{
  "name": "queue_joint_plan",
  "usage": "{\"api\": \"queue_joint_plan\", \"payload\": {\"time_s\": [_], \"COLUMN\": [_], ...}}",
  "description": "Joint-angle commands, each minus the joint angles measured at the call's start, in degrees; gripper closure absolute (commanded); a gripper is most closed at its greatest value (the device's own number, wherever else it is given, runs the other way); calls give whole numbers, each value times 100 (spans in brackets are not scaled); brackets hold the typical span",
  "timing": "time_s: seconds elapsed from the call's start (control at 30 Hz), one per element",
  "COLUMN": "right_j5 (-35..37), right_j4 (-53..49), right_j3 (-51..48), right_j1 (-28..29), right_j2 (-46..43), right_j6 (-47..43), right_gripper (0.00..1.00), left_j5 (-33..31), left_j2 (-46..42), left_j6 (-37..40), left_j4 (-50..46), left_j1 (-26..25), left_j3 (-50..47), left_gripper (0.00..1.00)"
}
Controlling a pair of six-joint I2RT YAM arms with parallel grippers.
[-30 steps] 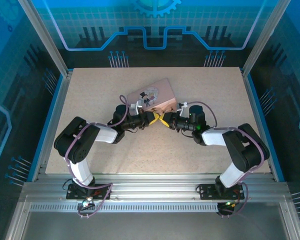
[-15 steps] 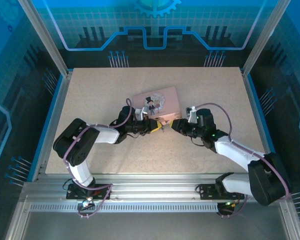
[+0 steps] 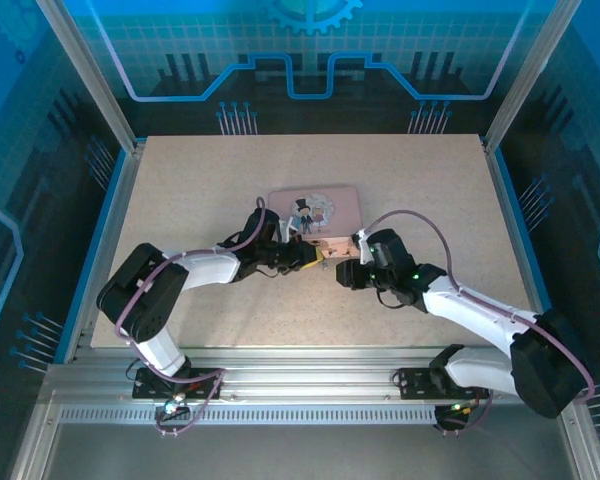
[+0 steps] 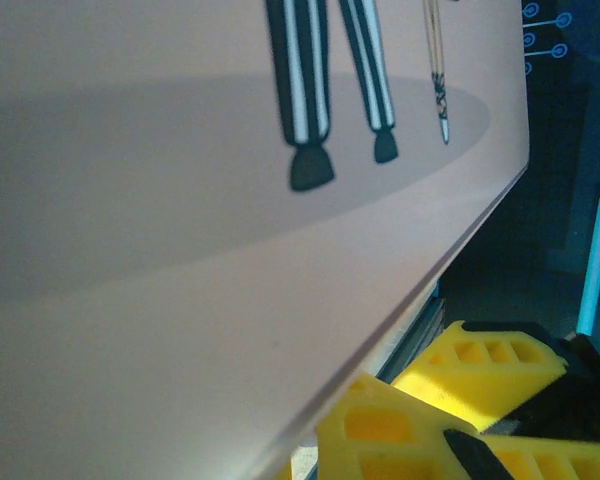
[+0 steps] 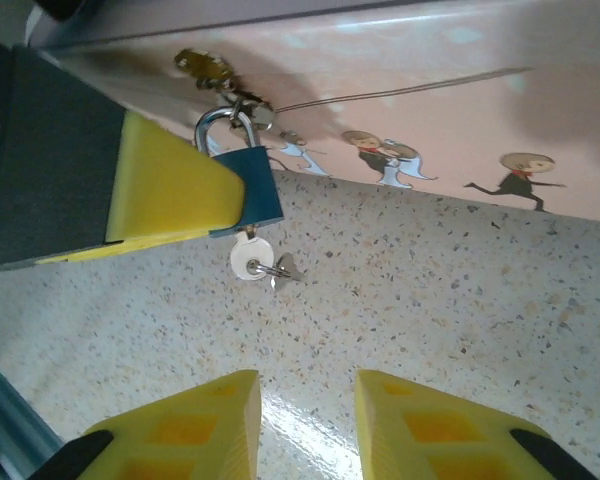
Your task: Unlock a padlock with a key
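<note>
The small blue padlock [image 5: 252, 190] hangs by its silver shackle from the clasp on the front of the pink box [image 3: 315, 205]. The key [image 5: 250, 260] sticks out of its underside, with a second small key hanging on the ring beside it. My left gripper [image 3: 311, 257] is shut on the padlock; one of its yellow fingers [image 5: 170, 195] lies over the lock's left side. My right gripper [image 5: 305, 420] stands open a short way in front of the key, low over the table, with nothing between its fingers.
The pink box's lid [image 4: 180, 200], with its cartoon print, lies close against the left wrist camera. The speckled table [image 3: 180, 200] has free room left, right and behind the box. Metal frame posts and blue walls ring the table.
The right gripper has let go at the padlock, drawn back toward the near edge and opened wider. The box has swung squarer to the table. The left gripper stays at the lock.
</note>
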Motion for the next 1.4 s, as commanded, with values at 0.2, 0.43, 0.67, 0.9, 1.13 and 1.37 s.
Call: {"api": "queue_joint_plan", "payload": {"time_s": [0.2,0.43,0.67,0.9,1.13,1.37], "right_j5": [746,748,688,723,763,723], "right_j4": [-224,-275,-336,-400,-393,-473], "right_j3": [677,1111,1368,1483,1482,1693], "right_j1": [444,539,610,638,656,664], "right_j2": [605,1144,1455,1654,1689,1901], "right_j6": [-913,-1119,-1275,-1370,-1425,-1442], "right_gripper": [59,56,56,58,67,95], "left_j5": [23,75,129,154,185,207], "left_j2": [-290,-273,-273,-275,-264,-273], "left_j6": [33,29,14,10,-3,-57], "left_j4": [-361,-363,-353,-327,-294,-165], "left_j1": [-50,-39,-31,-23,-15,-7], "left_j3": [317,344,366,370,326,282], "left_gripper": [90,89,89,89,87,87]}}
